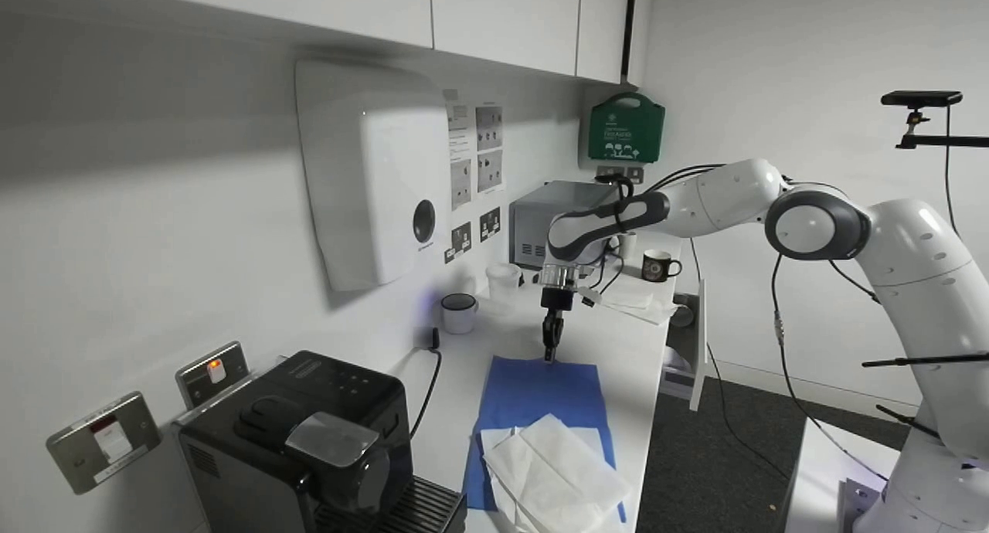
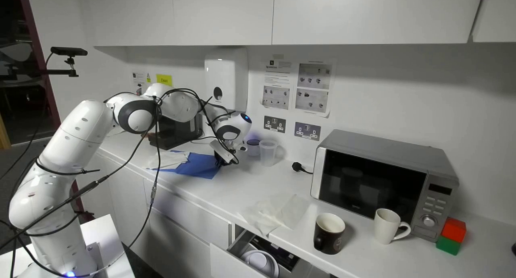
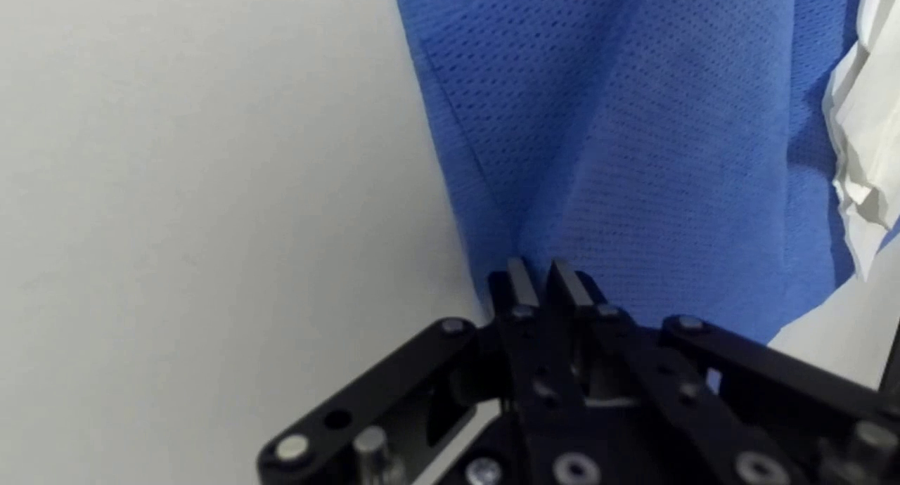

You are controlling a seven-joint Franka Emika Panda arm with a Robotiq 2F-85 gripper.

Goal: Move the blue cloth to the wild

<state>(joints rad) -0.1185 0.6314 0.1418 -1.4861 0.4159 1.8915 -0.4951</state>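
Note:
The blue cloth (image 1: 541, 394) lies spread on the white counter, and it also shows in an exterior view (image 2: 199, 166). A white crinkled sheet (image 1: 552, 471) lies over its near part. My gripper (image 1: 551, 354) points down at the cloth's edge away from the white sheet. In the wrist view, the fingertips (image 3: 541, 270) are close together with a narrow gap. A fold of the cloth (image 3: 675, 162) runs into that gap, so the fingers look shut on it. The exact pinch point is hidden between the fingers. The rest of the cloth lies on the counter.
A black coffee machine (image 1: 309, 432) stands beside the cloth. A dark-rimmed mug (image 1: 459, 314) and a clear plastic cup (image 1: 504, 283) stand by the wall. A microwave (image 2: 383, 185), a black mug (image 2: 328, 233), a white mug (image 2: 388, 226), thin white sheets (image 2: 278, 211) and an open drawer (image 2: 242, 266) are farther along.

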